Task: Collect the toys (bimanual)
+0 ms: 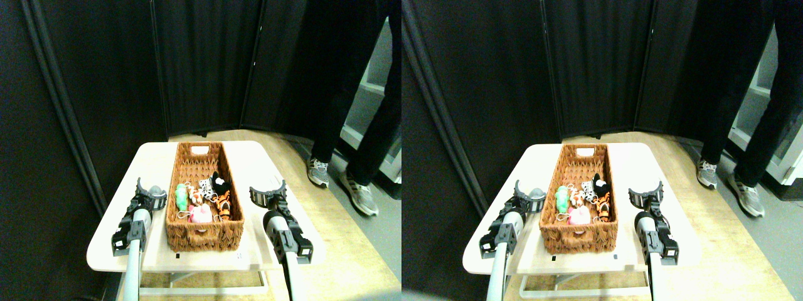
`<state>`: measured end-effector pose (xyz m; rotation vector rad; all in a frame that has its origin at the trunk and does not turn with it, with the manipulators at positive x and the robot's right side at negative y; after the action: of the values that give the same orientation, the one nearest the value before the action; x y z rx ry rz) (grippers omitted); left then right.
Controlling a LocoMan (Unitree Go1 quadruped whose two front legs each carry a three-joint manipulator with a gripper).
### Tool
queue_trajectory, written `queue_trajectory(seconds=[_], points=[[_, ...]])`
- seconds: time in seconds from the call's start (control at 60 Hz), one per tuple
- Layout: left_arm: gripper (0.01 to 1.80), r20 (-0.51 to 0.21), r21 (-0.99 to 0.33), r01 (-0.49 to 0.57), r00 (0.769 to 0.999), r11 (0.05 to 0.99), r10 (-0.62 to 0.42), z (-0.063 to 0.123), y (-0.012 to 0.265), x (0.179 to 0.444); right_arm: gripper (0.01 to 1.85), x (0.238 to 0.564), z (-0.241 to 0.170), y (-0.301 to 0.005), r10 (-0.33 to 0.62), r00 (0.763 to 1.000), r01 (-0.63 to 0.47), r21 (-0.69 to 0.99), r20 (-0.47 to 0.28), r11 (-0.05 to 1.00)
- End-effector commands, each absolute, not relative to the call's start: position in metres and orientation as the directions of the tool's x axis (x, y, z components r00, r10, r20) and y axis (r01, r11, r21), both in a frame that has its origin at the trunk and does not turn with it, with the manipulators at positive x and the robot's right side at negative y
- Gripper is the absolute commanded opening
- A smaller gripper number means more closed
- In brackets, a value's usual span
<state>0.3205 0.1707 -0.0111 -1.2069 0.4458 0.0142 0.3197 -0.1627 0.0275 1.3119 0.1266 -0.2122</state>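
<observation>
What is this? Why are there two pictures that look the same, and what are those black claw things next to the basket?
It is one camera with two eyes, like yours, so you get two nearly equal pictures side by side. The camera stands fixed and looks forward and down at a small pale table. The two pale arms coming up from the bottom are the robot's. Each ends in a dark claw: the left gripper and the right gripper. Both claws look open and hold nothing. Between them stands a long brown wicker basket. In it lie little toy animals: a green toy, a pink toy, an orange-black striped tiger and a white black-spotted toy. I see one small pale grey toy on the table outside the basket. A person's legs stand behind on the right.
</observation>
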Motion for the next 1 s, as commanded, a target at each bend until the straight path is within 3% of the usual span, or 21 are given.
queue_trajectory(seconds=[0.017, 0.4, 0.517, 0.533, 0.55, 0.6, 0.783, 1.0], points=[[0.93, -0.322, -0.903, -0.225, 0.918, 0.366, -0.23, -0.017, 0.165, 0.326, 0.86, 0.323, 0.033, -0.159, -0.089, 0.979, 0.199, 0.951, -0.182, 0.236], [0.84, -0.329, -0.914, -0.254, 0.921, 0.316, -0.21, -0.035, 0.167, 0.333, 0.86, 0.323, 0.032, -0.16, -0.091, 0.979, 0.199, 0.945, -0.181, 0.26], [0.52, -0.322, -0.92, -0.258, 0.928, 0.295, -0.19, -0.034, 0.167, 0.335, 0.86, 0.325, 0.031, -0.16, -0.091, 0.978, 0.204, 0.945, -0.187, 0.257], [0.38, -0.308, -0.921, -0.244, 0.933, 0.304, -0.184, -0.034, 0.168, 0.336, 0.86, 0.325, 0.031, -0.16, -0.089, 0.979, 0.202, 0.944, -0.185, 0.261], [0.38, -0.308, -0.921, -0.244, 0.933, 0.304, -0.184, -0.034, 0.168, 0.336, 0.86, 0.325, 0.031, -0.16, -0.089, 0.979, 0.202, 0.944, -0.185, 0.261], [0.02, -0.281, -0.912, -0.211, 0.947, 0.352, -0.158, -0.035, 0.17, 0.337, 0.87, 0.326, 0.03, -0.161, -0.09, 0.979, 0.201, 0.943, -0.184, 0.264], [0.01, -0.265, -0.902, -0.179, 0.948, 0.393, -0.176, -0.029, 0.174, 0.339, 0.88, 0.328, 0.03, -0.162, -0.093, 0.979, 0.2, 0.944, -0.182, 0.263], [0.01, -0.249, -0.899, -0.14, 0.943, 0.414, -0.222, -0.009, 0.18, 0.34, 0.83, 0.33, 0.03, -0.161, -0.103, 0.977, 0.204, 0.95, -0.184, 0.238]])
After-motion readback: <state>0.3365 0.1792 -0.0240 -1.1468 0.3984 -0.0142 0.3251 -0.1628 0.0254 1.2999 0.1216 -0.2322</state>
